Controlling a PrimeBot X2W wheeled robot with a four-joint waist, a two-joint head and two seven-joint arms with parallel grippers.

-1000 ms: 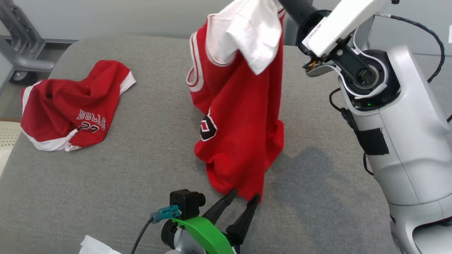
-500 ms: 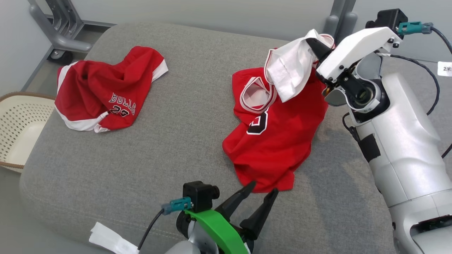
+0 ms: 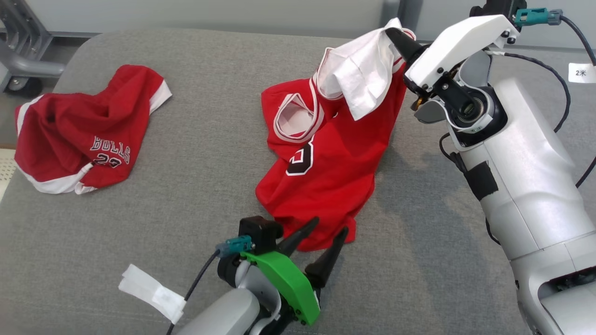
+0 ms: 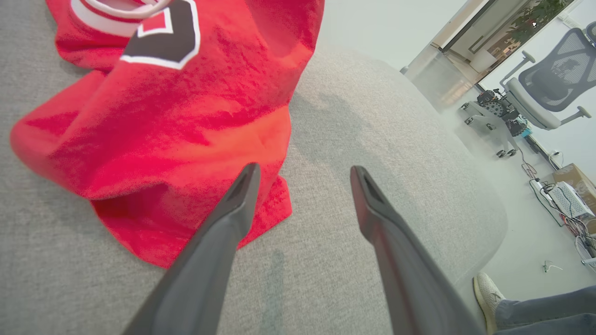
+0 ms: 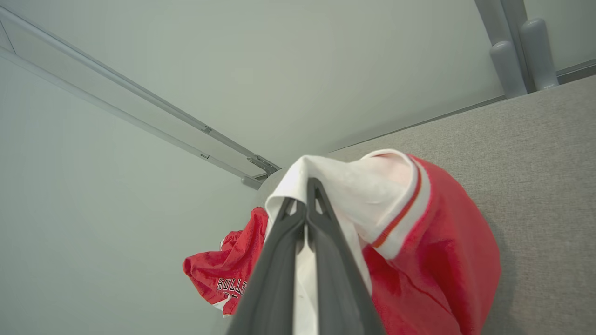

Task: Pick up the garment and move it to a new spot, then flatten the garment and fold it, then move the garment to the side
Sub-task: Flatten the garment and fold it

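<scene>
A red sleeveless jersey (image 3: 326, 158) with white trim and a white lining lies partly heaped on the grey cushioned surface (image 3: 209, 153). Its upper end is held up by my right gripper (image 3: 393, 35), which is shut on the white lining (image 5: 344, 186). In the right wrist view the two fingers (image 5: 307, 223) are pressed together with the cloth draped over them. My left gripper (image 3: 328, 228) stands open at the jersey's near hem (image 4: 195, 232). One finger (image 4: 242, 190) lies over the red cloth, the other (image 4: 368, 195) over bare cushion.
Red shorts (image 3: 84, 130) with white trim and "BULLS 23" lie crumpled at the left of the cushion. A white tag (image 3: 151, 293) sits near the front edge. A person's shoe (image 4: 486, 288) and leg stand beyond the cushion's right edge. A grey frame (image 3: 23, 56) is at the back left.
The right gripper has lowered the jersey from hanging upright until most of it rests on the cushion. The head camera has shifted. The left gripper stays open at the hem.
</scene>
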